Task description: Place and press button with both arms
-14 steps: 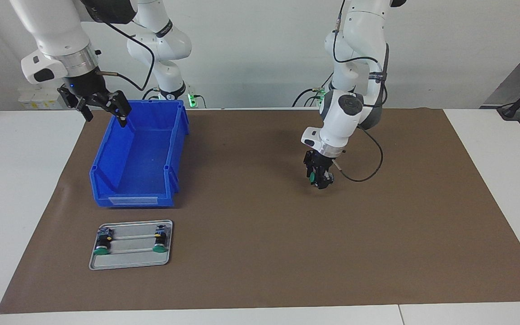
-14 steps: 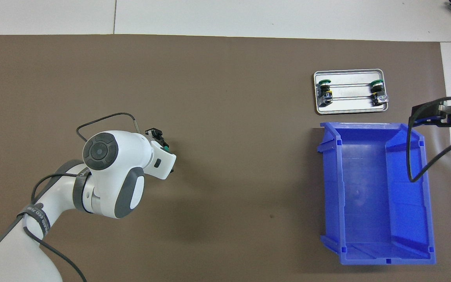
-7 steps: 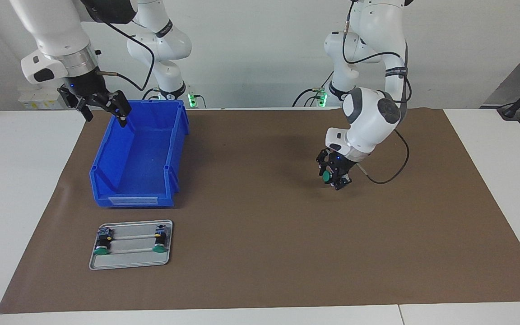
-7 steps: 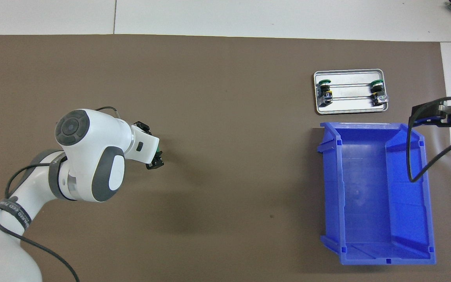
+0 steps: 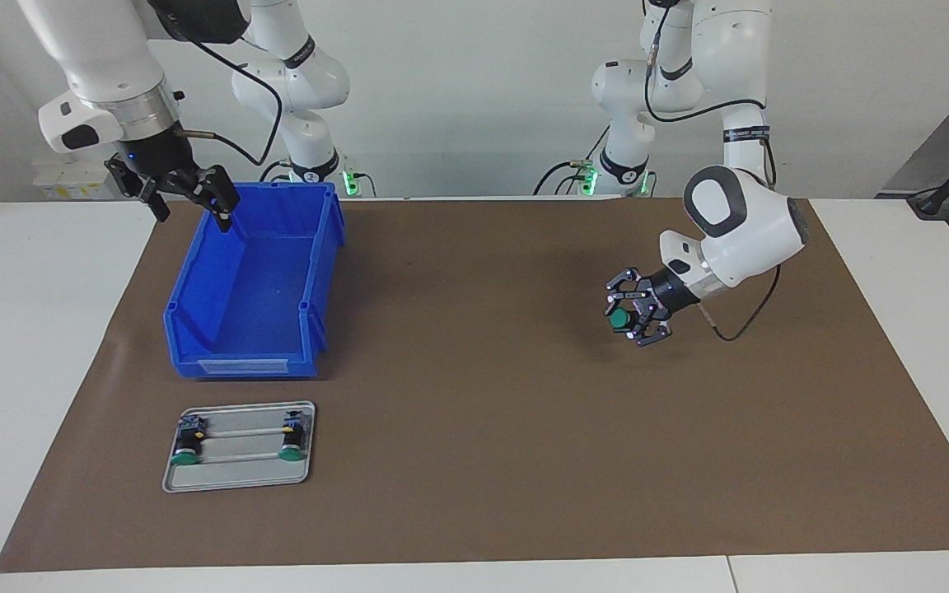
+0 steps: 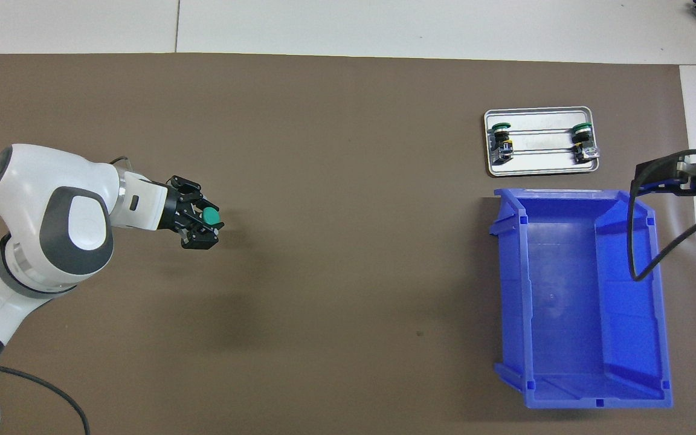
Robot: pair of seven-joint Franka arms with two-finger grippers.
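My left gripper hangs over the brown mat toward the left arm's end of the table. It is tilted and shut on a button whose round green cap points toward the right arm's end. Two more green-capped buttons lie on a small metal tray. My right gripper waits open and empty, over the side of the blue bin toward the right arm's end; the overhead view shows the right gripper at the bin's rim.
The open blue bin stands toward the right arm's end of the table. The metal tray lies just farther from the robots than the bin. Black cables trail from both wrists.
The left arm has swung its wrist toward its own end of the table. Its gripper has turned from pointing down to pointing aslant, the button still in it. The right arm has not moved.
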